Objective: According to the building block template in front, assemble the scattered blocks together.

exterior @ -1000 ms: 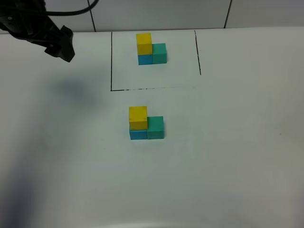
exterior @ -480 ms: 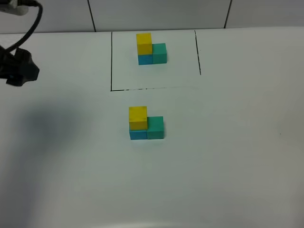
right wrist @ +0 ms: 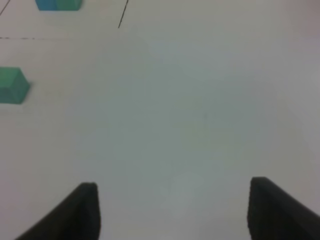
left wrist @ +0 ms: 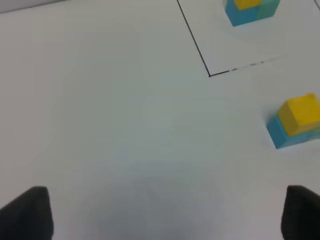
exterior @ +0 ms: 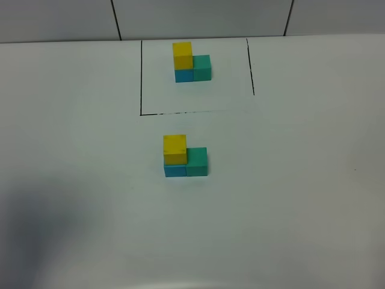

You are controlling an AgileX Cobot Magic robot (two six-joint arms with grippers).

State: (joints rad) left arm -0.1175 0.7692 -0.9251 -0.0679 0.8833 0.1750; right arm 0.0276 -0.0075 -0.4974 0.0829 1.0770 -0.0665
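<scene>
Looking at the blocks [exterior: 185,156] out on the open table [exterior: 301,198], just on the near side of the black frame line [exterior: 141,78] and apart from it. Yellow [exterior: 175,149] stacked on blue [exterior: 175,170], green [exterior: 197,161] touching blue on the right. Same layout as the template [exterior: 191,62] inside the frame, with the blue-green base row running parallel to the frame's front line. Pretty much done by the look of it, so guessing nothing left but parking the arms.

Can't find either arm in the overhead shot. Going by the left wrist view, got the left gripper [left wrist: 165,212] spread wide and holding nothing, with the little build [left wrist: 295,125] well off toward that arm's inner side and ahead, nowhere near the fingers. Right gripper [right wrist: 175,210] also parted with only bare table between the fingers, catching the build's green cube [right wrist: 12,85] and the template's blue and green ones at the edges of its view, well apart too. Hard to call which arm is nearer, maybe the left.

Compared with a second ago: left arm up in the far left corner of the overhead shot then, sliding to the left edge half a second later, now out of frame with only a shadow down in the near left. Blocks not budged at all
</scene>
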